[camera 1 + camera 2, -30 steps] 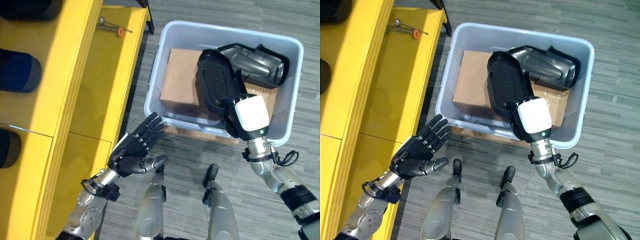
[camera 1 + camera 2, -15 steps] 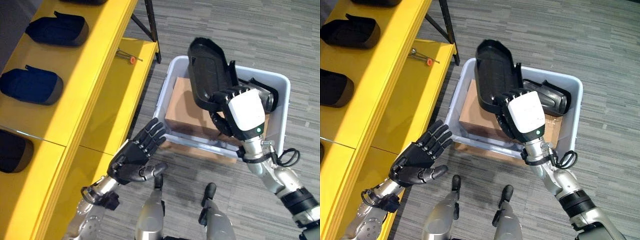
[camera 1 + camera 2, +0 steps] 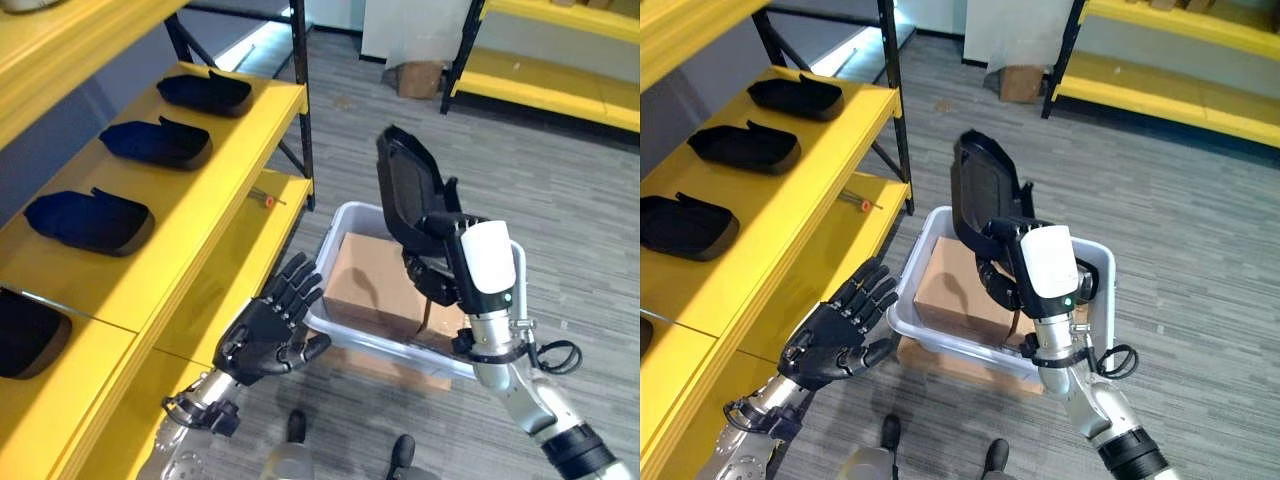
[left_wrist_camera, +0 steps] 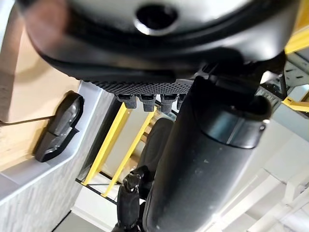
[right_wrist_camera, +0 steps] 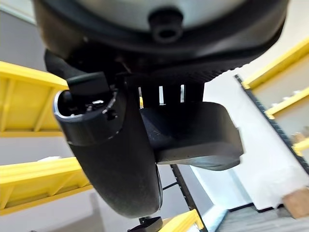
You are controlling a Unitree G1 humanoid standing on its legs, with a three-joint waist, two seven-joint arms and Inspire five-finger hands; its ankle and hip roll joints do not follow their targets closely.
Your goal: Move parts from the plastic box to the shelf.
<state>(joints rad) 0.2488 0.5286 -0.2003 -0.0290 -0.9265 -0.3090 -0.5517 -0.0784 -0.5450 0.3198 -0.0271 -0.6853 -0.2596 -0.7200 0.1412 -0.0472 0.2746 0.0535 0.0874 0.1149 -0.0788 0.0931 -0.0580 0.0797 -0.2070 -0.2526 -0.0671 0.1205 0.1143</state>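
Left eye view: right hand (image 3: 440,268) curled round the lower edge of a black moulded part (image 3: 408,190), held upright above the plastic box (image 3: 345,334); left hand (image 3: 268,327) spread wide and empty near the box's left rim, beside the yellow shelf (image 3: 190,215). Four similar parts (image 3: 155,143) already lined along the shelf's upper level; cardboard carton (image 3: 375,283) inside the box.

Right eye view: same scene; a small red-handled tool (image 3: 857,203) lying on the lower level. Likely hazards from here: tall part pivoting in a low grip and dropping back into the box, or clipping the shelf edge or the black upright post (image 3: 890,95) on the swing left.

Left wrist view: straight fingers (image 4: 145,99), nothing held, box wall (image 4: 53,166) close by.

Right wrist view: thumb (image 5: 113,154) pressed against the part's dark shell (image 5: 198,135), contact area apparently small, so slippage probable.
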